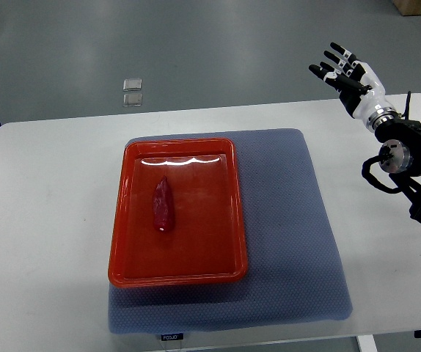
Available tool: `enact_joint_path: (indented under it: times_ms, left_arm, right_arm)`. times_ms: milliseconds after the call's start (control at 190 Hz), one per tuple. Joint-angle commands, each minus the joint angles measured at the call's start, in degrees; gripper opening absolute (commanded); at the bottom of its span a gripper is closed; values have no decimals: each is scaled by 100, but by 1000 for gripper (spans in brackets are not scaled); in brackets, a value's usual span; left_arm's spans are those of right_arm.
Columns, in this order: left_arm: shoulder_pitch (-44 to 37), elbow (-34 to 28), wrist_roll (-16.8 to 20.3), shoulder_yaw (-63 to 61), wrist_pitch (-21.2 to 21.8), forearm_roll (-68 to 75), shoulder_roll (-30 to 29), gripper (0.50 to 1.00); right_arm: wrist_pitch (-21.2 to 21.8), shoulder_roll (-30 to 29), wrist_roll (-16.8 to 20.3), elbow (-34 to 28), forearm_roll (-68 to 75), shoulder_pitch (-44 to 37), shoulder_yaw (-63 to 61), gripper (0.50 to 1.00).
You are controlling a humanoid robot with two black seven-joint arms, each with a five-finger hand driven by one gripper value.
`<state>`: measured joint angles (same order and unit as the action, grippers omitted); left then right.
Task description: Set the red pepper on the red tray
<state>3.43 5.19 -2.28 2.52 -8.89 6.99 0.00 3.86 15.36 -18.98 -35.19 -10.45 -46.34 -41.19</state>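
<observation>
Nearest the tabletop's front edge, a blue-grey textured mat carries the glossy red plastic tray; the dark red tapered pepper already lies inside. The right hand hovers empty, fingers spread, beyond the far right corner; it should simply retreat clear.

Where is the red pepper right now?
In the top view, the long dark-red pepper lies inside the shiny red plastic tray, a little left of its middle. The tray sits on the blue-grey mat, far from the right hand.
</observation>
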Motion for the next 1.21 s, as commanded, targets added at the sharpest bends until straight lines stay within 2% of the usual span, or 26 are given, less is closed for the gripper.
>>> enact_joint_path:
  times_ms: [0,190,443,844,1208]
  left_arm:
    - [0,0,0,-5,1,5,0,1000]
    - [0,0,0,-5,1,-4,0,1000]
    - [0,0,0,3,1,-4,0,1000]
    - [0,0,0,3,1,5,0,1000]
    - [0,0,0,3,1,-4,0,1000]
  right_arm:
    - [9,-15,0,3,386,107,-3,913]
    - [264,-50,17,3,1168,274,6,913]
    - [440,-94,-26,3,1441,345,-3,913]
    - [370,-701,-53,73,1432,362,-460,913]
    - [405,-692,-53,73,1335,380,-434,915]
